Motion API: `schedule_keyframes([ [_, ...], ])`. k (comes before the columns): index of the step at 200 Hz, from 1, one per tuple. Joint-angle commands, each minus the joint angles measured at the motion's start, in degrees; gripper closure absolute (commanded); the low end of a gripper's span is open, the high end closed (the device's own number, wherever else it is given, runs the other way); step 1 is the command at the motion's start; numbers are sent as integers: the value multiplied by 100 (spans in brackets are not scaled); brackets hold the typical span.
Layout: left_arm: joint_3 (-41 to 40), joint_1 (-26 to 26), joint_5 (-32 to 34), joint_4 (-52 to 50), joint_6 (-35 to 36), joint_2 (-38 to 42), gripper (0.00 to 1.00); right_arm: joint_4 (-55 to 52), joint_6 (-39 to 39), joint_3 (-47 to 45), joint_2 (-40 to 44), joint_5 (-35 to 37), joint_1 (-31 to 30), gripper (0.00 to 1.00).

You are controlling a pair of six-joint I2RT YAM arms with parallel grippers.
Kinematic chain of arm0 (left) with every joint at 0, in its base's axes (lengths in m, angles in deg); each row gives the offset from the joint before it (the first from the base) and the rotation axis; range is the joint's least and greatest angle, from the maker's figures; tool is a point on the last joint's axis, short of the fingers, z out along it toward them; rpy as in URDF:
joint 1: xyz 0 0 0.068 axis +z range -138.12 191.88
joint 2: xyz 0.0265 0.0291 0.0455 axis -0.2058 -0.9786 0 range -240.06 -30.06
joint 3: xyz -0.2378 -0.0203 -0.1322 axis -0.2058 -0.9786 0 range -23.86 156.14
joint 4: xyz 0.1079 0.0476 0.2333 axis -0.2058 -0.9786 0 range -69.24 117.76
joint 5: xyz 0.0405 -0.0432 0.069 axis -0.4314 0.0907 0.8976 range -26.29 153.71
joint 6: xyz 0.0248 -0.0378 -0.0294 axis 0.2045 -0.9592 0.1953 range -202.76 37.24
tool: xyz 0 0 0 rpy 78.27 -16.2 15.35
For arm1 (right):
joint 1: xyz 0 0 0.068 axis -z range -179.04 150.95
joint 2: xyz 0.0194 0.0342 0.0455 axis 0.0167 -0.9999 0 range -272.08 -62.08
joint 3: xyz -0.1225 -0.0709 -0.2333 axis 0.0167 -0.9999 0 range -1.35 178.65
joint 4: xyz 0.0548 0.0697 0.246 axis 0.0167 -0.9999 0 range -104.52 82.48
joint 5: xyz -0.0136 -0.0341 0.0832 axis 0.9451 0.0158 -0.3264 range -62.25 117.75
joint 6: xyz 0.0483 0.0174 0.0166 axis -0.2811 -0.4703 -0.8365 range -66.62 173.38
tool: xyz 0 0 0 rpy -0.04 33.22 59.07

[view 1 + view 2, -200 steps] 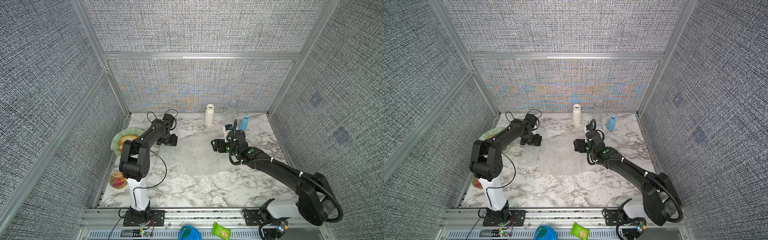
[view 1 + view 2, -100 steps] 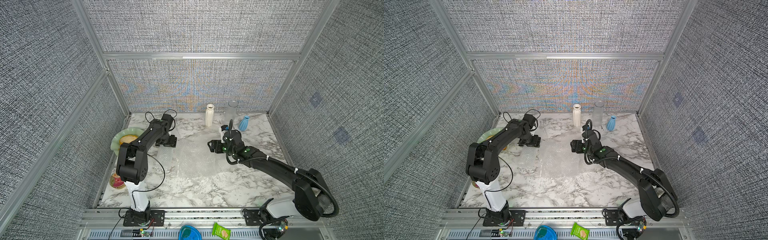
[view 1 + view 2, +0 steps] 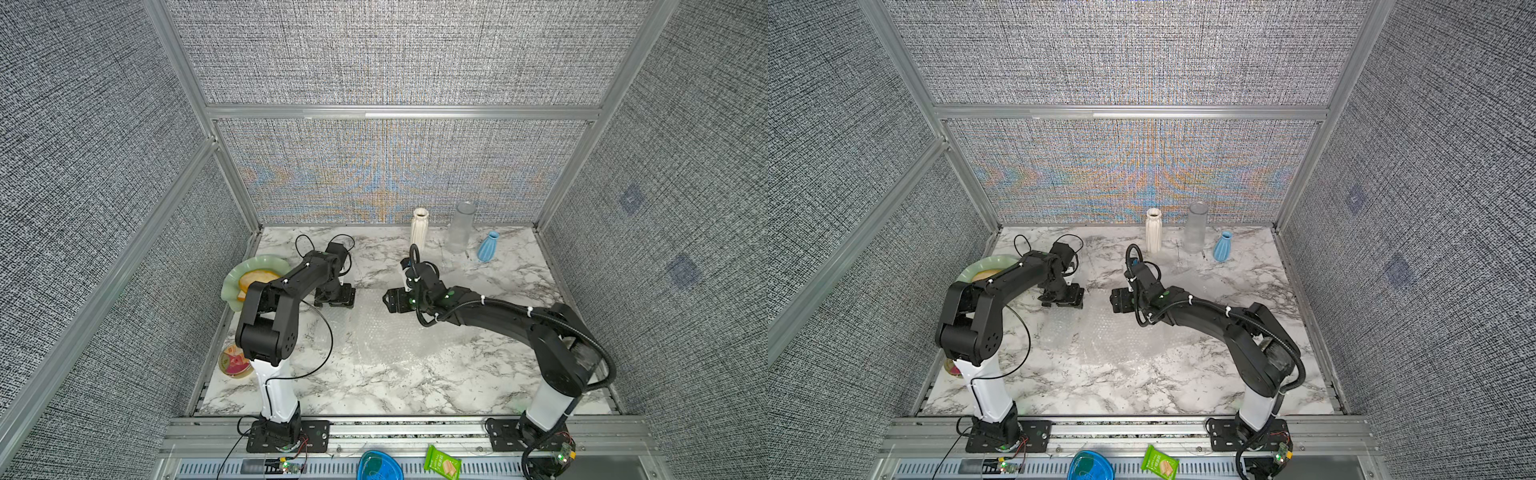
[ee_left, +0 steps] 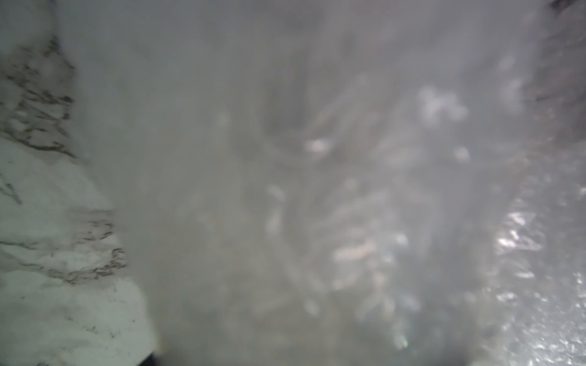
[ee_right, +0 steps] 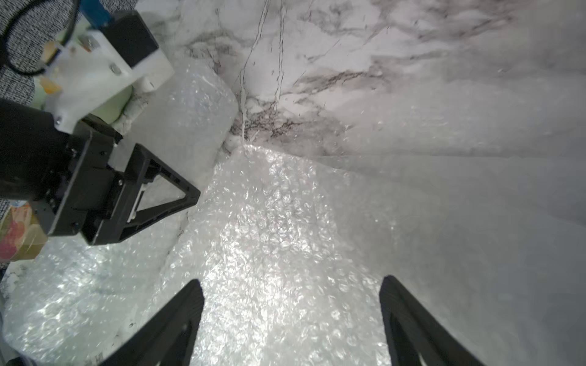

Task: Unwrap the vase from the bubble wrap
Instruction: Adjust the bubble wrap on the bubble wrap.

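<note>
A sheet of bubble wrap (image 3: 386, 332) (image 3: 1100, 332) lies spread on the marble in both top views. At its far left edge my left gripper (image 3: 340, 297) (image 3: 1073, 297) is shut wide on a rolled bundle of bubble wrap (image 5: 190, 111); one finger (image 5: 165, 196) lies flush against it. The bundle fills the left wrist view as a blur (image 4: 317, 190). No vase shows inside it. My right gripper (image 3: 388, 300) (image 5: 291, 285) hovers open just over the sheet, facing the left gripper, with nothing between its fingers.
A white ribbed vase (image 3: 419, 230), a clear glass one (image 3: 459, 228) and a small blue one (image 3: 487, 247) stand bare along the back wall. A green plate with bread (image 3: 249, 278) and a small cup (image 3: 235, 361) sit at the left edge.
My right gripper has slid left across the sheet, closer to the left gripper, and its jaws have narrowed a little. The left gripper has shifted slightly toward the front.
</note>
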Motion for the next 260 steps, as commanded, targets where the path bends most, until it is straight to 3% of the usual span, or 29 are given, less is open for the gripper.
schedule_keyframes([
  [1, -130, 24, -25, 224, -165, -40, 22, -150, -102, 108, -265, 83, -54, 18],
  [95, -203, 77, -7, 355, -281, -9, 11, -600, -74, 215, -702, 542, -45, 21],
  [260, -215, 363, -146, 338, -216, 212, 12, -756, -84, 179, -757, 634, 133, 21],
])
